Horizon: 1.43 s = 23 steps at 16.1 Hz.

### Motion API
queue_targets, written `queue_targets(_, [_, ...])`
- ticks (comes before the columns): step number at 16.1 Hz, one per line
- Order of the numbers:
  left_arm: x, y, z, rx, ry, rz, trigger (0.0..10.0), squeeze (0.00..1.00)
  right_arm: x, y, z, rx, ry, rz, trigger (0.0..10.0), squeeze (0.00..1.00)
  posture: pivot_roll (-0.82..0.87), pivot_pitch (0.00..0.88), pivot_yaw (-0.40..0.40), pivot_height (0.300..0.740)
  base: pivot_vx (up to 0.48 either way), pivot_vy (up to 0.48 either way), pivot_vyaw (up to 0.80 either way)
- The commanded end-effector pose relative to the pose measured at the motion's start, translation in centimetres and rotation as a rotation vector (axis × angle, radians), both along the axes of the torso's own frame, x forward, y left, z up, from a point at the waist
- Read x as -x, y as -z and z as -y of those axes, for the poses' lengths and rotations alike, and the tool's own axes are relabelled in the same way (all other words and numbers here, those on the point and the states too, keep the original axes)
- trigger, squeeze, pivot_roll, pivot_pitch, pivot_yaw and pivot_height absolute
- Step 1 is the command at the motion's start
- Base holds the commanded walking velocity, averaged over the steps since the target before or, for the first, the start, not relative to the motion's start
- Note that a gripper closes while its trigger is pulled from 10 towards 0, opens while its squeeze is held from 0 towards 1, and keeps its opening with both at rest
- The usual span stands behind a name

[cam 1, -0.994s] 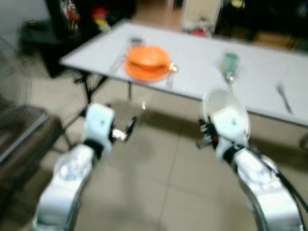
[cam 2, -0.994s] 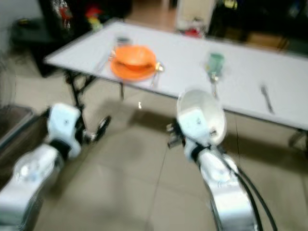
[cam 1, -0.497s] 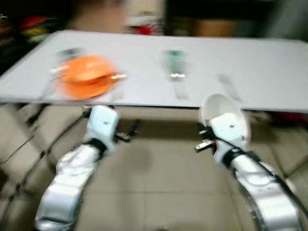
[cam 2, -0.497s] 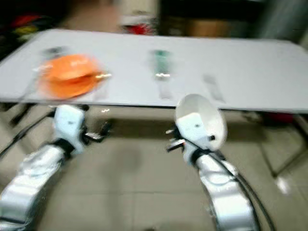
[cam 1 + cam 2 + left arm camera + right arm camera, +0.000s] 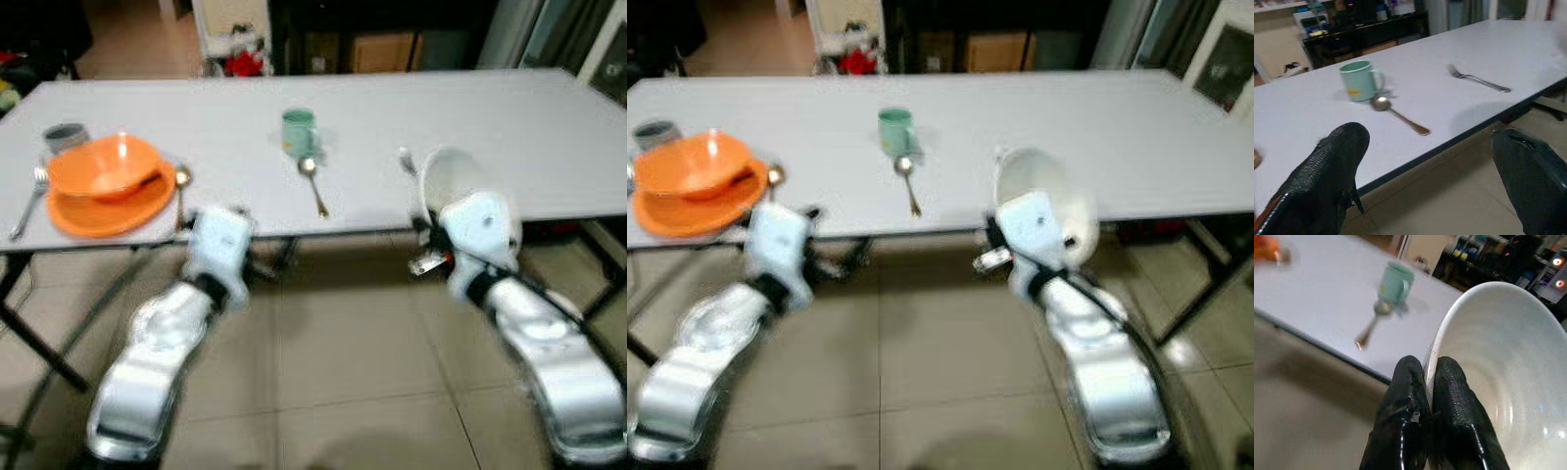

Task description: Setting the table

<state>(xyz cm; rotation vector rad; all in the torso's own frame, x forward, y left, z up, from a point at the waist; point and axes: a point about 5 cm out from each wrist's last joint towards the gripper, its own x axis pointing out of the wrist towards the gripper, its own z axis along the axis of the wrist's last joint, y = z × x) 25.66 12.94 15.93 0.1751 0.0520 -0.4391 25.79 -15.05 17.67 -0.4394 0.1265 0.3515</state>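
At the desk's [image 5: 509,147] near edge, our right gripper [image 5: 1431,382] pinches the rim of a white bowl [image 5: 1498,377], tilted on edge. We judge it stiff, slippery and breakable, the thin rim hold precarious. Our left gripper [image 5: 1430,166] hangs wide and empty.

White bowl [image 5: 1508,396], green mug [image 5: 1359,81] (yellow mark), orange bowl [image 5: 103,164].

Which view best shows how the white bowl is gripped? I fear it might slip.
The right wrist view: the right claw pinches the white bowl by its rim. The eye views show it blurred, tilted, behind the wrist.
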Motion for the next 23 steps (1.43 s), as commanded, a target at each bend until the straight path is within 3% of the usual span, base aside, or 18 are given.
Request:
queue_targets(1, [0.1,-0.1,-1.0,-0.019,-0.024,0.002,10.0,0.0,0.1,-0.8,-1.6,0.013,-0.099,0.052,10.0,0.0,0.08,0.0,0.002,0.74,0.255,0.0,0.0])
queue_targets(3, [0.8,0.1,-1.8,-0.019,-0.042,-0.01,10.0,0.0,0.5,-0.6,-2.0,0.001,-0.138,0.042,10.0,0.0,0.08,0.0,-0.003,0.74,0.257,0.0,0.0])
queue_targets(8, [1.1,0.4,-2.1,-0.029,-0.063,-0.026,10.0,0.0,1.1,0.7,-1.3,0.162,-0.167,0.014,10.0,0.0,0.08,0.0,-0.009,0.74,0.26,0.0,0.0])
queue_targets(12, [0.6,0.1,-0.9,-0.028,-0.029,-0.011,10.0,0.0,0.5,0.5,-0.7,0.214,-0.175,0.02,10.0,0.0,0.08,0.0,-0.008,0.74,0.257,0.0,0.0])
queue_targets(15, [0.9,0.6,-1.5,-0.027,-0.06,-0.022,10.0,0.0,0.8,1.0,-0.5,0.194,-0.132,0.029,10.0,0.0,0.08,0.0,-0.019,0.74,0.26,0.0,0.0])
queue_targets(16, [0.8,0.3,-1.4,-0.014,-0.066,-0.011,10.0,0.0,0.8,1.1,-0.4,0.116,-0.089,0.017,10.0,0.0,0.09,0.0,-0.028,0.74,0.281,0.0,0.0])
queue_targets(17, [0.6,0.2,-1.3,-0.01,-0.067,-0.008,10.0,0.0,0.6,1.2,-0.3,0.105,-0.072,0.02,10.0,0.0,0.09,0.0,-0.026,0.74,0.281,0.0,0.0])
queue_targets(19, [0.7,0.1,-0.8,-0.021,-0.035,-0.009,10.0,0.0,0.6,1.2,0.0,0.11,-0.074,0.021,10.0,0.0,0.09,0.0,-0.012,0.74,0.281,0.0,0.0])
queue_targets(23, [0.9,0.2,-1.7,-0.019,-0.071,-0.013,10.0,0.0,1.1,1.5,0.0,0.104,-0.064,0.004,10.0,0.0,0.09,0.0,-0.016,0.74,0.282,0.0,0.0])
